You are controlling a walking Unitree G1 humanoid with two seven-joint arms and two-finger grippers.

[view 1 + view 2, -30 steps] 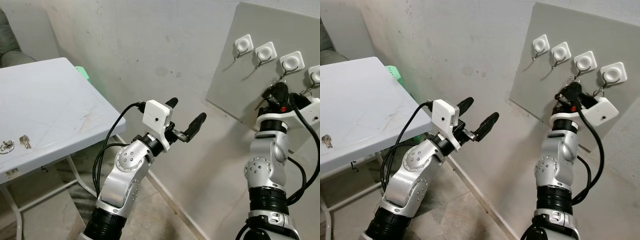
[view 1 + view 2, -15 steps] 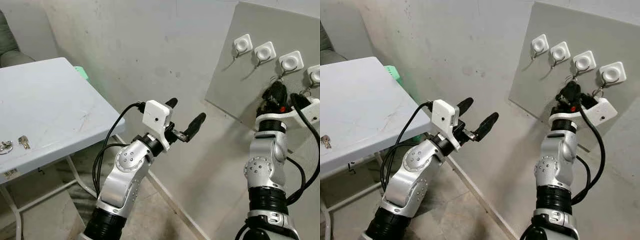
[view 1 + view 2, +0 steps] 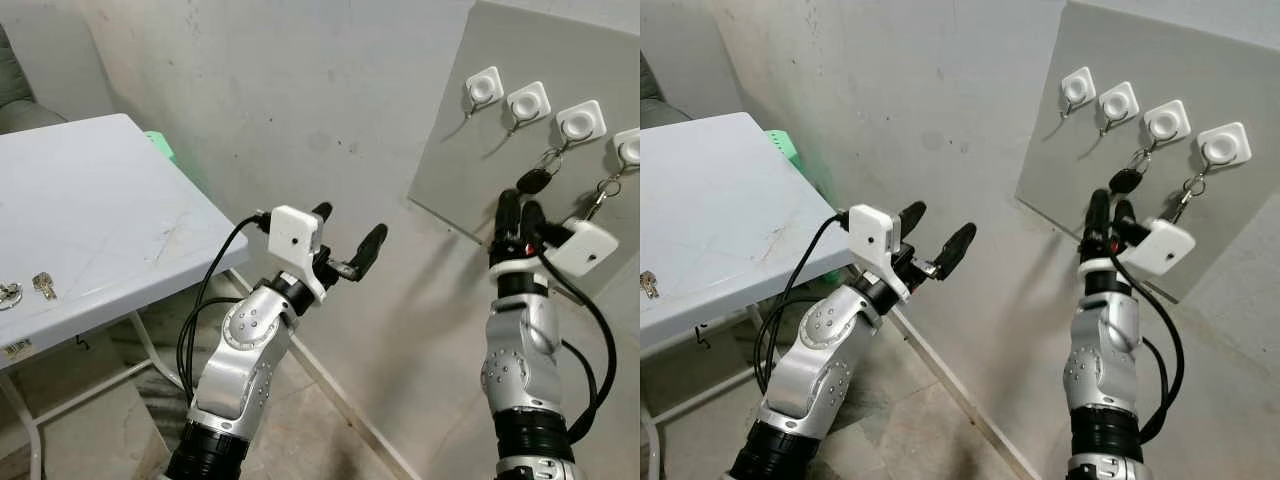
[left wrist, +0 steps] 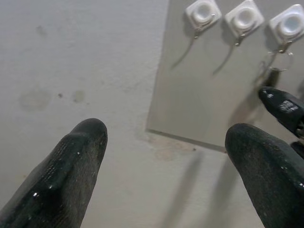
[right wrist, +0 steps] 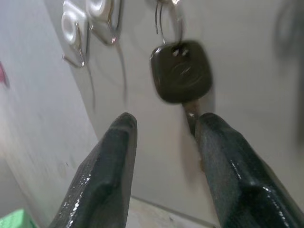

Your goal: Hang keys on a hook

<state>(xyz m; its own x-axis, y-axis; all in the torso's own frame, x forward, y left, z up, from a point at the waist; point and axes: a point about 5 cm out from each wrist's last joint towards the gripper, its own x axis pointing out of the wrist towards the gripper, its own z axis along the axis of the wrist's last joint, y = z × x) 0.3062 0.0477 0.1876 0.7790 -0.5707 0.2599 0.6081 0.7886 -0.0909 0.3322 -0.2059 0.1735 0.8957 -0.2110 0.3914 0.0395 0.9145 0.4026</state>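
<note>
A grey board (image 3: pixel 470 190) on the wall carries a row of white hooks (image 3: pixel 528 103). A black-headed key (image 3: pixel 531 181) hangs by its ring from the third hook (image 3: pixel 580 120), and its head (image 5: pixel 181 71) is close in the right wrist view. Just below it my right gripper (image 3: pixel 520 215) points up, open, with nothing between its fingers (image 5: pixel 102 175). A second set of keys (image 3: pixel 605 190) hangs from the fourth hook. My left gripper (image 3: pixel 345 235) hovers open in mid-air to the left of the board. More keys (image 3: pixel 42 285) lie on the white table.
The white folding table (image 3: pixel 110 210) stands at my left against the plaster wall, with a green object (image 3: pixel 160 145) behind its corner. The first two hooks (image 4: pixel 203 12) on the board are bare. Tiled floor runs along the wall below the arms.
My right gripper has let go of the black key and dropped down from the third hook; the key now hangs free. The left arm shifted slightly left.
</note>
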